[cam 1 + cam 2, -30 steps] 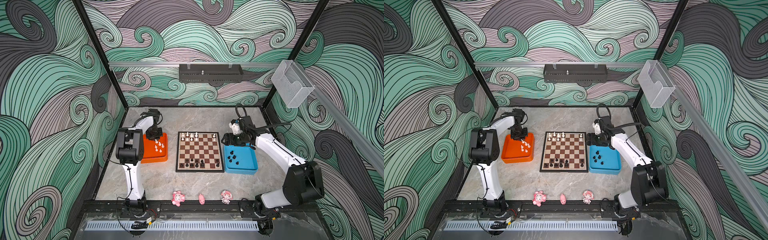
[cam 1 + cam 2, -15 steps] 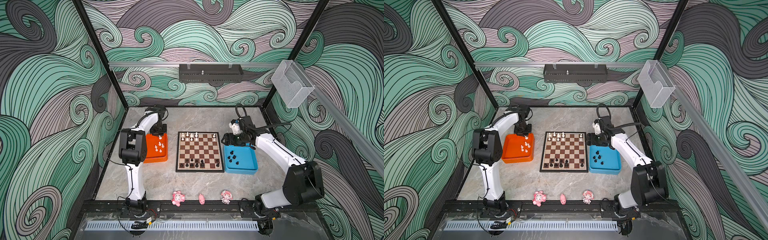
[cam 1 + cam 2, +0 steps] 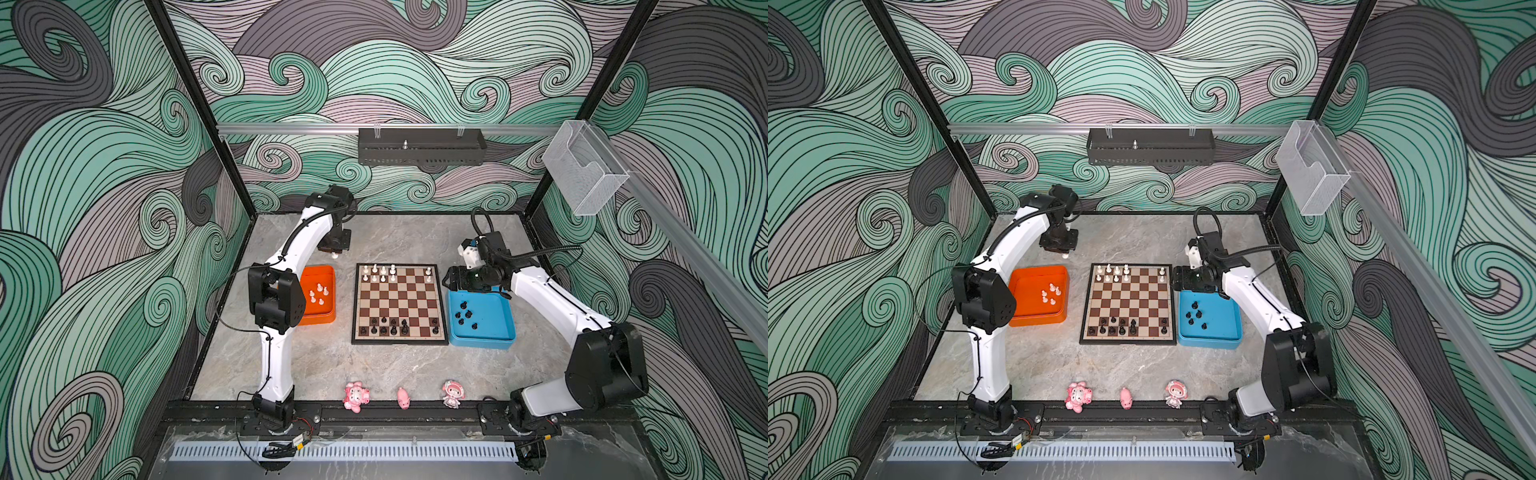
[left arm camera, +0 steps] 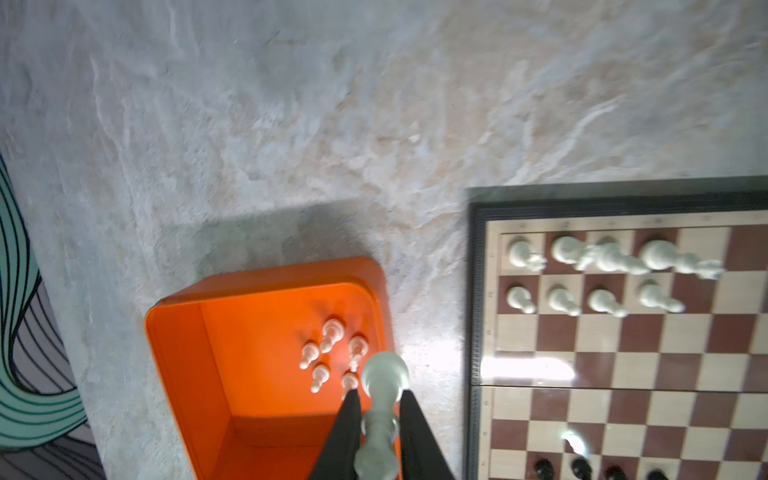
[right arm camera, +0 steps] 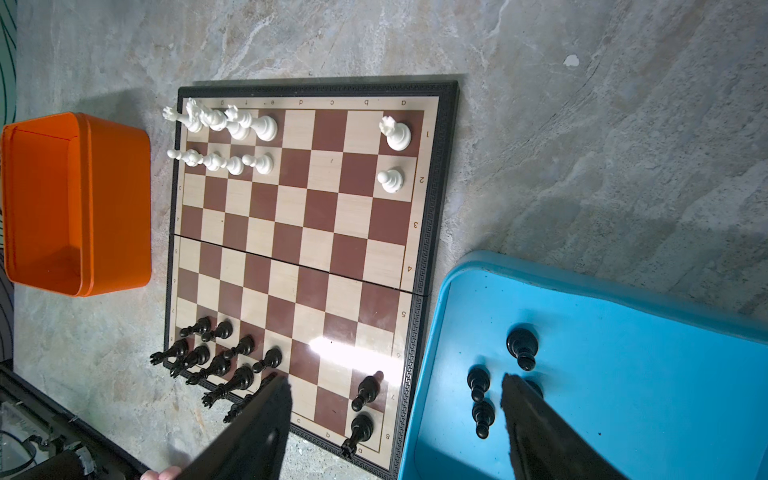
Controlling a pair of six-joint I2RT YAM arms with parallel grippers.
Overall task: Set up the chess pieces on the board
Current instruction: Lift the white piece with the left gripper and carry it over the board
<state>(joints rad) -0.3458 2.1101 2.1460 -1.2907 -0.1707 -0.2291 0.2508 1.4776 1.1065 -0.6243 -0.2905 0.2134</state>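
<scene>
My left gripper (image 4: 379,395) is shut on a white chess piece (image 4: 384,372), which hangs over the tabletop just past the far edge of the orange tray (image 3: 320,318); both top views show it (image 3: 334,254) (image 3: 1064,255). Several white pieces (image 3: 319,293) lie in that tray. The board (image 3: 399,299) carries white pieces (image 3: 378,272) in its two far rows and black pieces (image 3: 390,328) in its near rows. My right gripper (image 5: 395,382) is open and empty, over the edge between the board and the blue tray (image 5: 623,374), where several black pieces (image 5: 521,345) stand.
Three pink figurines (image 3: 355,395) stand along the table's front edge. A black basket (image 3: 419,145) hangs on the back rail and a clear box (image 3: 584,174) on the right rail. Bare marble table (image 3: 399,241) lies behind the board.
My left gripper has lifted out of the orange tray and moved toward the back and right, carrying the white piece. The right arm has not moved.
</scene>
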